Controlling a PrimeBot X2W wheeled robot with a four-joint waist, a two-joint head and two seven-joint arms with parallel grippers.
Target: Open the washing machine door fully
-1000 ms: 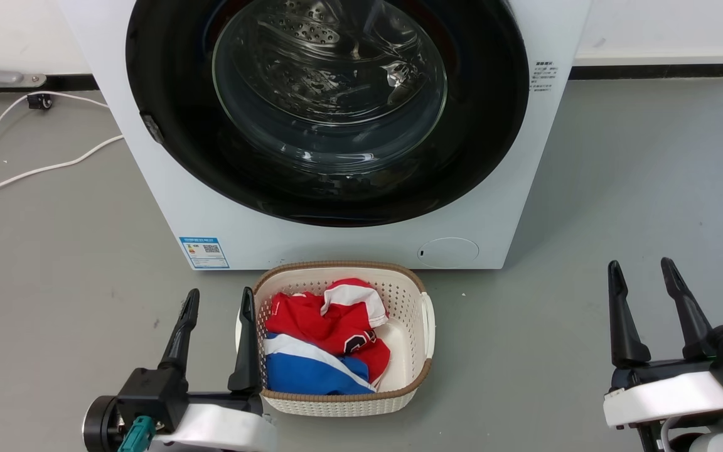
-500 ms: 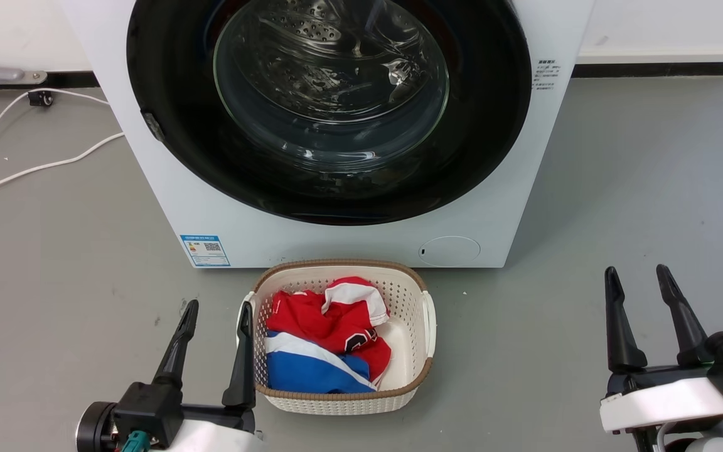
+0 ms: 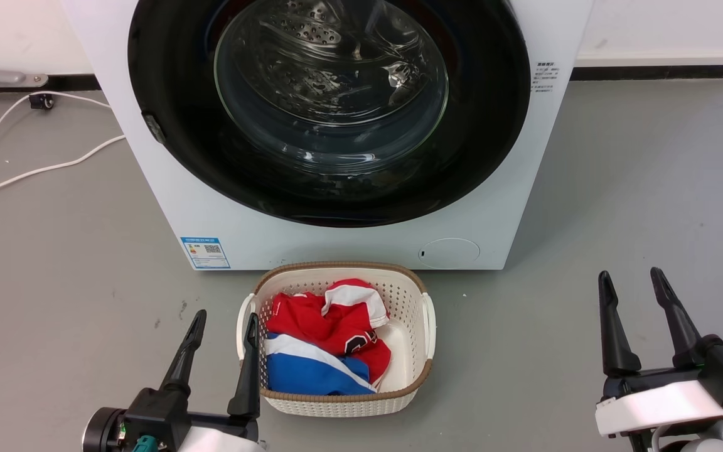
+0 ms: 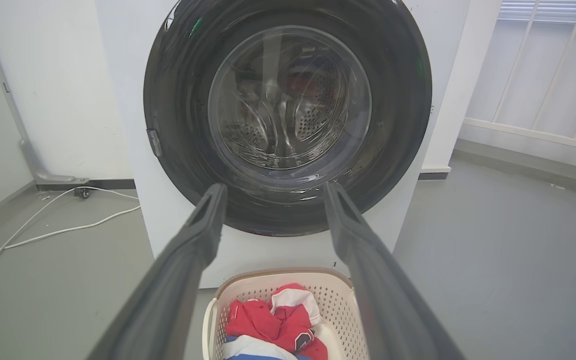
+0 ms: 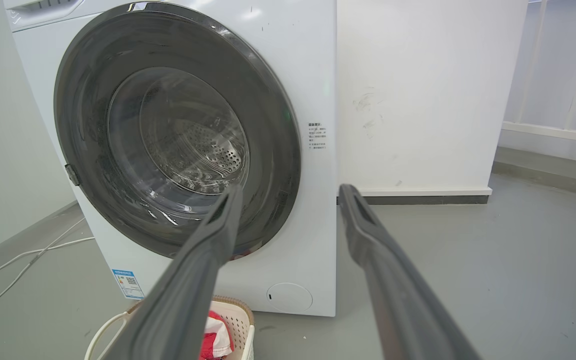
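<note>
Head view: top of washing machine door (image 3: 330,107) cut by upper edge; I can't see upper rim. Small grey tab (image 3: 152,127) on door's left rim, can't tell what it is. Printed notice (image 3: 545,76) and blue energy label (image 3: 204,252) too small to read. Laundry basket (image 3: 427,326): left rim partly behind left hand (image 3: 226,314) finger. White cable (image 3: 35,169) runs off left edge. Left wrist view: basket's near half cut by bottom edge. Right wrist view: basket mostly behind own finger.

Grey floor (image 3: 650,188), white wall (image 5: 418,100), loose white cable (image 3: 48,167) at left.
</note>
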